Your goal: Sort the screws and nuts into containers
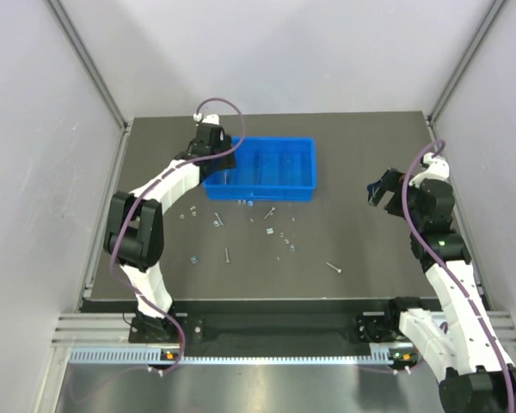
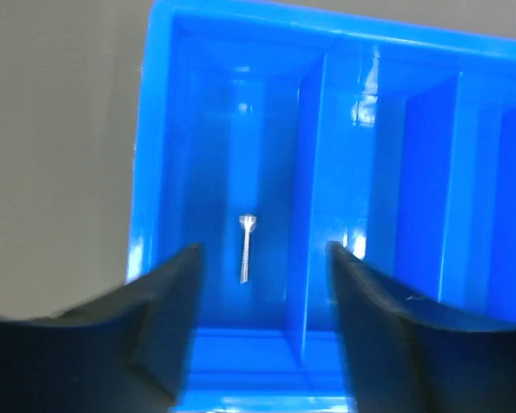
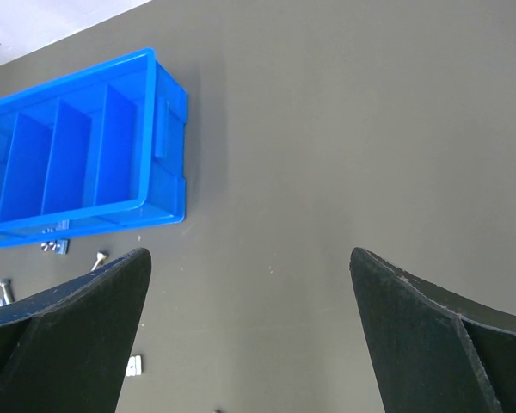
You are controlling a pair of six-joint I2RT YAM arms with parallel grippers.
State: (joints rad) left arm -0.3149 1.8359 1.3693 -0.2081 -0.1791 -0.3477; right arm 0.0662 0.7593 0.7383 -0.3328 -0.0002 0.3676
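Left gripper [image 2: 262,254] hangs over the left-end compartment of the bright blue rectangular plastic tray [image 2: 155,129], black jaws standing apart and gripping nothing. Directly below the gap, a tiny silvery-grey metal screw [image 2: 246,249] lies flat on the compartment floor, its shaft running along the length of the section and its head at the end away from my wrist camera. The loose screws and nuts [image 1: 271,228], small silvery specks, lie scattered on the dark grey table [image 1: 370,155] just in front of the tray's near wall. From where I hold the left gripper, they sit back toward the arm bases and a little to the right. The right gripper [image 3: 249,254] hovers over the table well to the right of the tray, jaws wide apart and empty. One lone screw [image 1: 334,268] lies apart from the scatter, slanted across the table; I judge it nearer the right gripper, while the rest of the scatter is closer to the left arm. From overhead I cannot tell most nuts from screws
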